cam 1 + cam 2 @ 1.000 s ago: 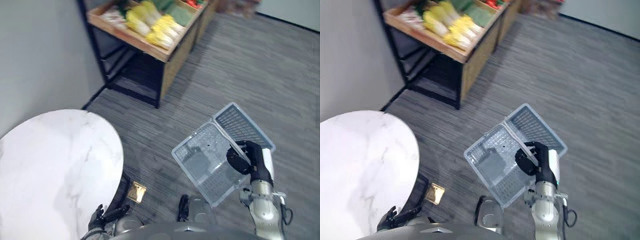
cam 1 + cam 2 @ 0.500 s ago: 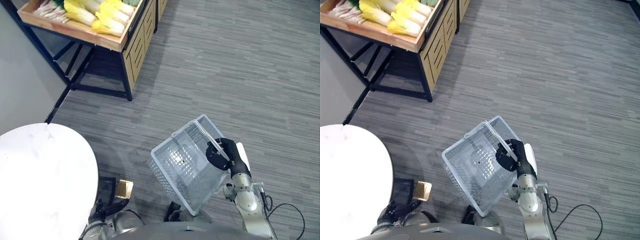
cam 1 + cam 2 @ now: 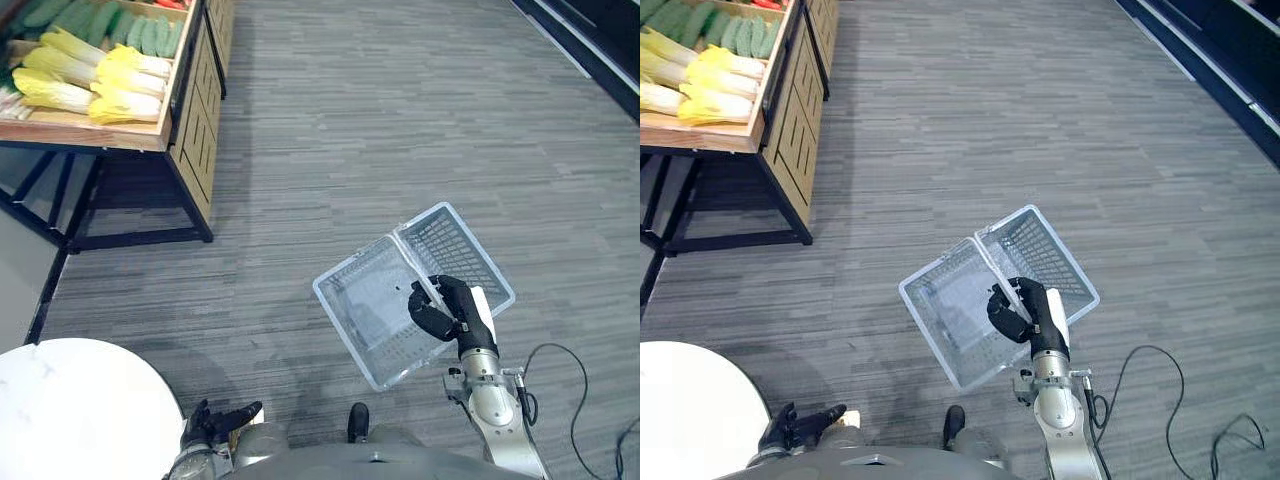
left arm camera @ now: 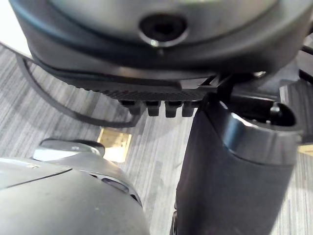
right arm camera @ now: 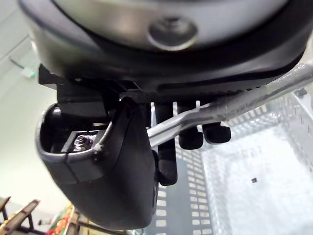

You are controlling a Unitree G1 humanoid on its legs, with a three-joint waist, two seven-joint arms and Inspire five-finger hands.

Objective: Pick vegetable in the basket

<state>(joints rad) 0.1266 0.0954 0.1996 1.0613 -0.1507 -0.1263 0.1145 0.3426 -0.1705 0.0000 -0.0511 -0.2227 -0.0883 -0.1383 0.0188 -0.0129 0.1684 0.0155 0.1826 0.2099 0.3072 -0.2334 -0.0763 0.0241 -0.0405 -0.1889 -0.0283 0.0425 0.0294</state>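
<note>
Fingers (image 5: 190, 137) of our right hand (image 3: 452, 312) curl round the handle (image 5: 234, 105) of the empty basket (image 3: 352, 264) above the floor (image 3: 400, 120), while cabbages (image 3: 110, 85) at the near edge of the stand (image 3: 190, 110) look light and bruisable, best cupped mid-body by our slack-fingered left hand (image 3: 205, 425).

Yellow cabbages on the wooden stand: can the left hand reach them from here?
Probably not. The left hand hangs low beside the white round table, and the yellow cabbages lie on the wooden stand far across the grey floor.
</note>
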